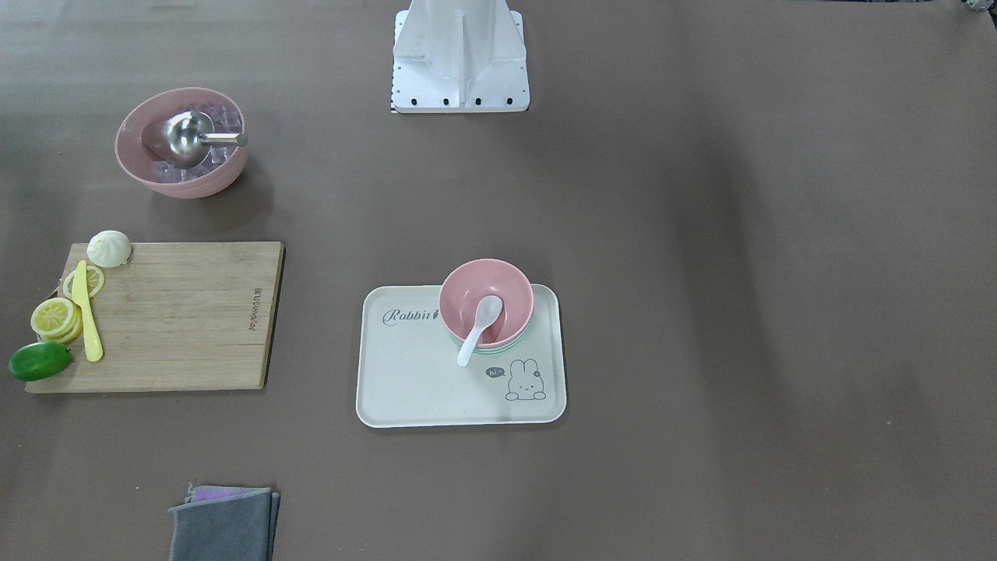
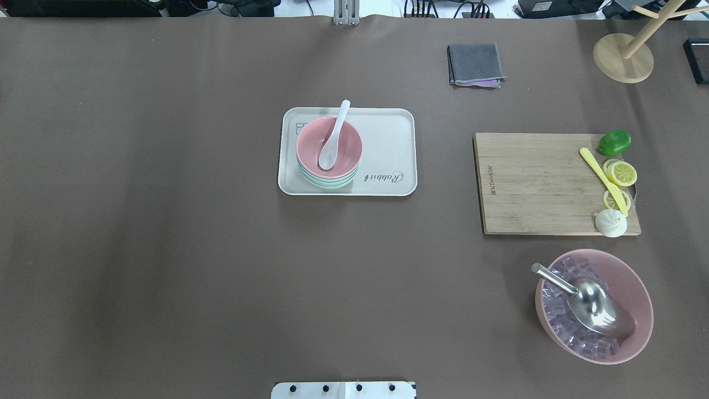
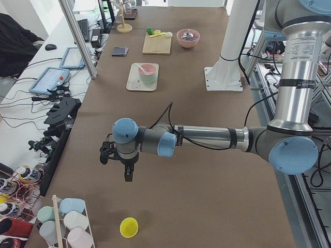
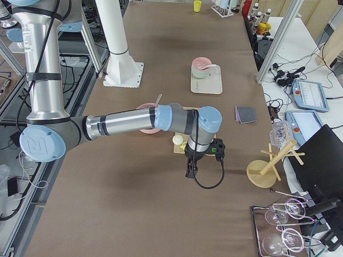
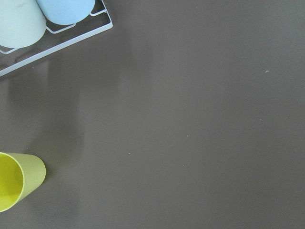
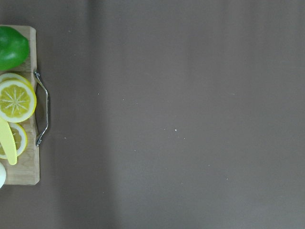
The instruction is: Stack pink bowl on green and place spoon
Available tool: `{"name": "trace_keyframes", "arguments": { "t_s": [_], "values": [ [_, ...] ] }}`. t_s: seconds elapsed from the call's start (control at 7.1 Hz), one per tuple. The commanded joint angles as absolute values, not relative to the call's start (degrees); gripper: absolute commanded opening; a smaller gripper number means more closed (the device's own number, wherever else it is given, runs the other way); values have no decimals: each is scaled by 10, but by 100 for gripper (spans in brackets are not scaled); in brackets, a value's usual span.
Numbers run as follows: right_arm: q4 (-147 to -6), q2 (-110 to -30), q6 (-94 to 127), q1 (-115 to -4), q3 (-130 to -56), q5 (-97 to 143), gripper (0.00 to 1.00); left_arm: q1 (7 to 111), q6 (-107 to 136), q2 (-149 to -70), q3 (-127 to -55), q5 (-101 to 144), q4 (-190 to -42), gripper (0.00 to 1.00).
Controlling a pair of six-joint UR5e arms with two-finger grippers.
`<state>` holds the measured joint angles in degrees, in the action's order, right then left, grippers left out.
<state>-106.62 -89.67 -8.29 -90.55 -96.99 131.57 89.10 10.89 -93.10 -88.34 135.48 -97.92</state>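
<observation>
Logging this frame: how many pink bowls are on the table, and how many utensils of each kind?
Pink bowls: 2 (small pink bowl, large pink bowl)
White spoon: 1
Metal scoop: 1
Yellow plastic knife: 1
Total: 5

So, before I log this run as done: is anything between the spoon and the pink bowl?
Nothing visible does. The spoon already lies in the pink bowl, which sits stacked on the green bowl on the tray.
</observation>
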Motion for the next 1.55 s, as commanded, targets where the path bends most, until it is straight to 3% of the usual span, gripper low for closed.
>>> {"name": "trace_keyframes", "arguments": {
  "t_s": [0.0, 1.41],
  "values": [
    [-1017, -912, -87, -911, -941, 1336, 100, 882, 109, -930, -875, 1354, -980, 98],
    [-1016, -910, -82, -911, -945, 1338, 100, 879, 109, -938, -873, 1336, -979, 98]
  ]
}}
